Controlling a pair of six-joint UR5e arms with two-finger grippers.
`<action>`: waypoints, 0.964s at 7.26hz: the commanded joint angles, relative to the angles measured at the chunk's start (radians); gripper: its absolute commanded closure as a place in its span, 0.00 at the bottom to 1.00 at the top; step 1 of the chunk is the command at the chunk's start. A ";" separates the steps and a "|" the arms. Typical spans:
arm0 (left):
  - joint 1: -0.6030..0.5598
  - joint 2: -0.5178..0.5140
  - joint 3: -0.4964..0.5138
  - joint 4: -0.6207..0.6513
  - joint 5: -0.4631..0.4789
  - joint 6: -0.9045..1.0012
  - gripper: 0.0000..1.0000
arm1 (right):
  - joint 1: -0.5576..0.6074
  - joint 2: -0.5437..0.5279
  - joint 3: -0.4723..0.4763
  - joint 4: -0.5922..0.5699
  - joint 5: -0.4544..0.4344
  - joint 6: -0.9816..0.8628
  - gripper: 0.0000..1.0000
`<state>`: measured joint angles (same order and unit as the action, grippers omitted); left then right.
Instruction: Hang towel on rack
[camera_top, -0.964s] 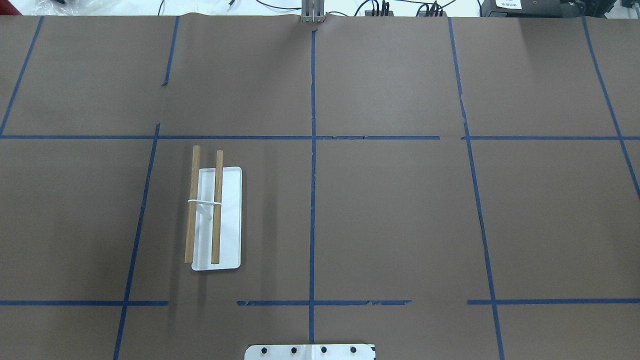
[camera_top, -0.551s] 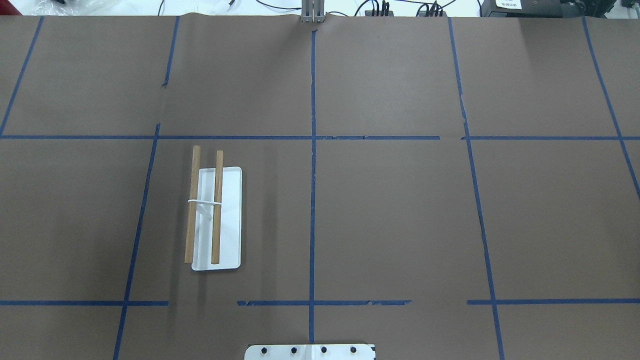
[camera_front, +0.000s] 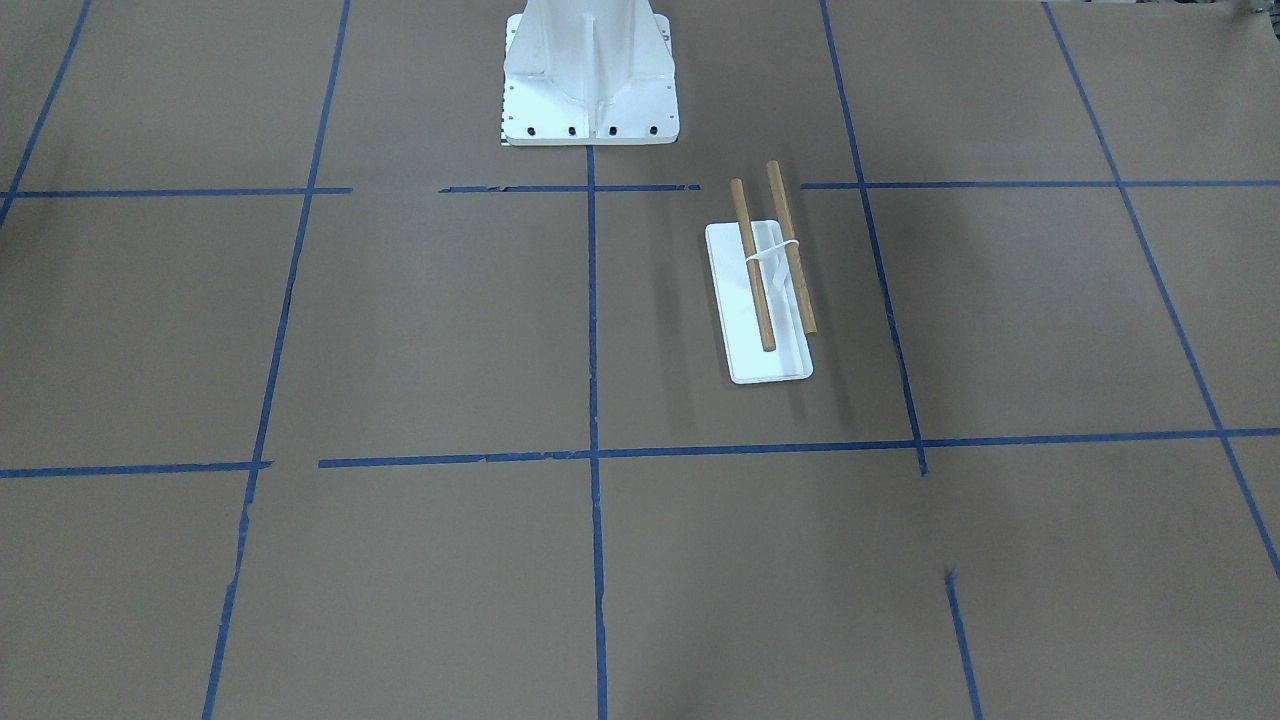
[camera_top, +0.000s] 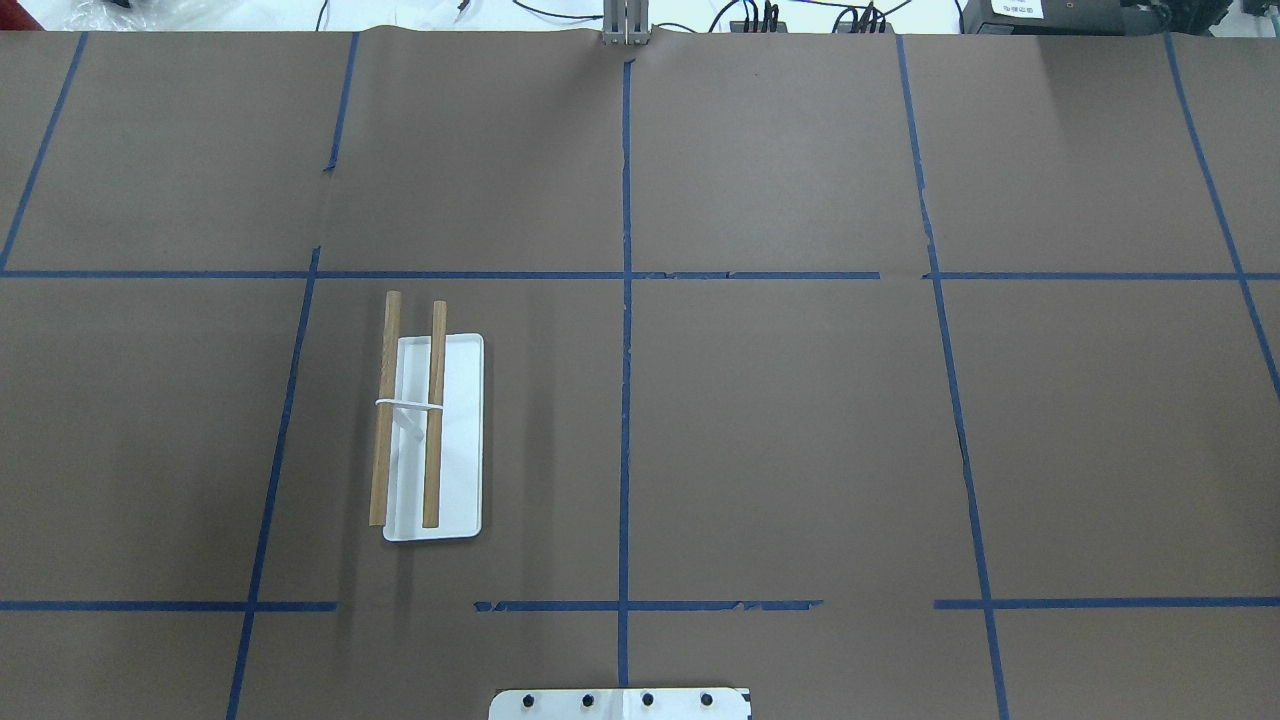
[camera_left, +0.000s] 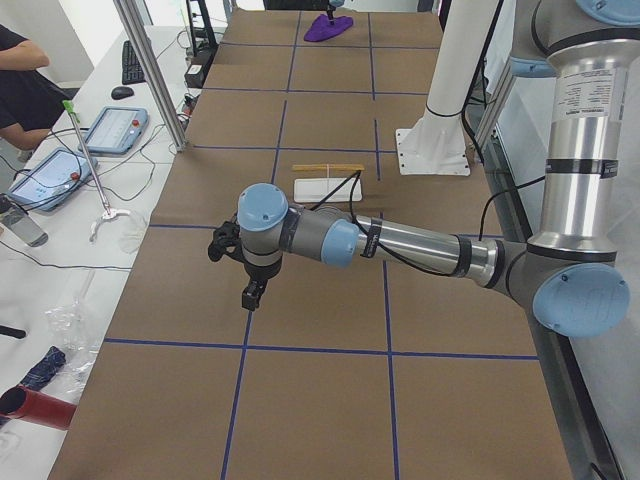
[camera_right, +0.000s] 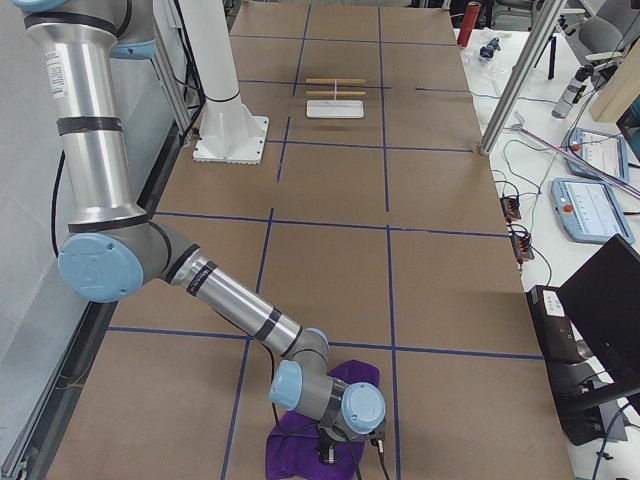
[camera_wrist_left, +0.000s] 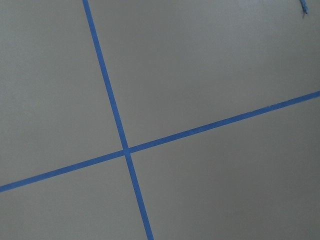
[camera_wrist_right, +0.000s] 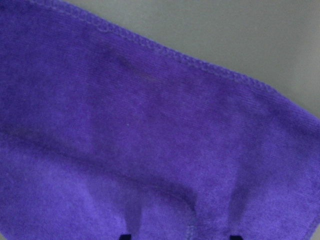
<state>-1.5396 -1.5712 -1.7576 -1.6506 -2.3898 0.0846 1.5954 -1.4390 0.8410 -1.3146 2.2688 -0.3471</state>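
The rack (camera_top: 430, 430) stands on the robot's left half of the table, a white base with two wooden dowels; it also shows in the front view (camera_front: 760, 300) and, small, in both side views (camera_left: 328, 185) (camera_right: 335, 100). The purple towel (camera_right: 320, 430) lies crumpled at the table's right end and fills the right wrist view (camera_wrist_right: 150, 125). My right gripper (camera_right: 328, 452) is down on the towel; its two fingertips (camera_wrist_right: 125, 236) sit apart at the bottom edge with a fold of cloth between them. My left gripper (camera_left: 252, 295) hovers over bare table at the left end; I cannot tell whether it is open.
The white bolted pedestal (camera_front: 590, 80) stands at the robot's side of the table. Blue tape lines (camera_wrist_left: 125, 150) grid the brown cover. A metal pole (camera_left: 150, 70), tablets (camera_left: 110, 130) and an operator (camera_left: 25, 80) are beside the table's edge.
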 joint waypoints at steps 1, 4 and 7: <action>-0.001 0.003 -0.003 0.000 0.001 0.003 0.00 | -0.011 0.005 -0.005 0.000 0.000 0.000 0.43; -0.001 0.007 -0.003 0.000 0.000 0.003 0.00 | -0.043 0.011 -0.003 -0.002 -0.002 -0.001 1.00; -0.002 0.010 -0.006 0.000 0.000 0.003 0.00 | -0.045 0.009 0.106 -0.014 0.006 -0.012 1.00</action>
<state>-1.5411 -1.5627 -1.7628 -1.6505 -2.3900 0.0874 1.5494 -1.4277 0.8752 -1.3193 2.2695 -0.3537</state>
